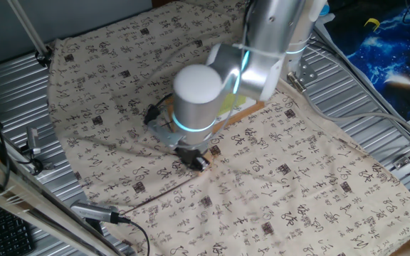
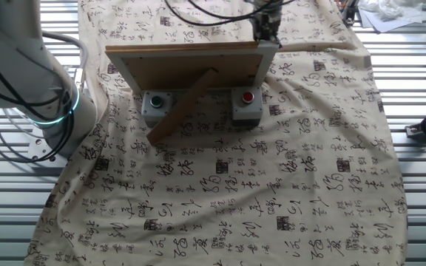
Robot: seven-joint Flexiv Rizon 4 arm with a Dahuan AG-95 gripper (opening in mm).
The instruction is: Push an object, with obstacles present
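Beside the picture frame (image 2: 191, 70), the end effector (image 1: 194, 158) points down at the cloth (image 1: 283, 199).

A matt woven cloth (image 1: 297, 192) printed with dark characters, lying in soft wrinkles, drapes the ribbed bare-metal worktop (image 2: 413, 177). The arm (image 1: 212, 85) above the claw (image 1: 194, 158) has smooth, satin silver-white housing. Behind the claw, the picture frame (image 2: 191, 70) shows plain unvarnished wood, its prop likewise.

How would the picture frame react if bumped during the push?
Probably tips easily: the picture frame stands propped on one thin strut. Two button boxes at its foot may stop it sliding. It looks stiff, and the cloth likely adds friction.
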